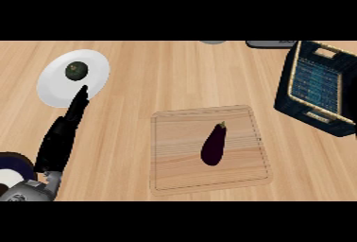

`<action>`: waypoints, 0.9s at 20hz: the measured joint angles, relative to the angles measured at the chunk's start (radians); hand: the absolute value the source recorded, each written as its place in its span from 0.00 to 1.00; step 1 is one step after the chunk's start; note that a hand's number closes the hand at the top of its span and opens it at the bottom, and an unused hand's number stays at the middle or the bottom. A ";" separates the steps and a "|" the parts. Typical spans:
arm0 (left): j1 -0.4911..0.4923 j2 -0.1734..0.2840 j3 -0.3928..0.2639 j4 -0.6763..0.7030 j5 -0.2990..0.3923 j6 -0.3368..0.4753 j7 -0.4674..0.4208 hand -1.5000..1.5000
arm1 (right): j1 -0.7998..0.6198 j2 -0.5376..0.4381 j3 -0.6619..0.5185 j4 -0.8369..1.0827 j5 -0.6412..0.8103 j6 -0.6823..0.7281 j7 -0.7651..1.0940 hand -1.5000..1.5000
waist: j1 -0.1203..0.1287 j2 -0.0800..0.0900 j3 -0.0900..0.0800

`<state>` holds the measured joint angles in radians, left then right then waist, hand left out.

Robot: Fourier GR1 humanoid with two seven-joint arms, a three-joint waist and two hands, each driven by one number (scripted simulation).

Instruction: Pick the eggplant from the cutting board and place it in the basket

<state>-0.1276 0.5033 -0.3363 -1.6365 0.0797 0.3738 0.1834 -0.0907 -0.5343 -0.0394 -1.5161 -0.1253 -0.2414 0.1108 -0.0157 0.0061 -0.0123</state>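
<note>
A dark purple eggplant (214, 144) lies on the wooden cutting board (178, 175) in the middle of the counter, its stem end pointing away from me. At the right edge stands a dark basket (317, 85) with a woven lining, nothing visible inside it. My left hand (61, 137) shows at the lower left, open with straight fingers pointing up toward the white plate, well to the left of the board. No right hand shows in the head view.
A white plate (52, 87) at the upper left carries a small dark green round item (77, 70). Grey objects (268, 43) peek in at the top edge. Bare wooden counter lies between board, plate and basket.
</note>
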 measured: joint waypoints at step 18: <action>-0.050 -0.051 0.171 0.107 0.141 -0.043 -0.033 0.50 | -0.098 0.330 0.162 0.190 0.791 -0.675 0.370 0.00 | 0.036 -0.001 0.002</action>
<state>-0.1771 0.4521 -0.1651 -1.5296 0.2208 0.3312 0.1507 -0.1890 -0.2040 0.1224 -1.3262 0.6656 -0.9165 0.4813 0.0206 0.0054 -0.0101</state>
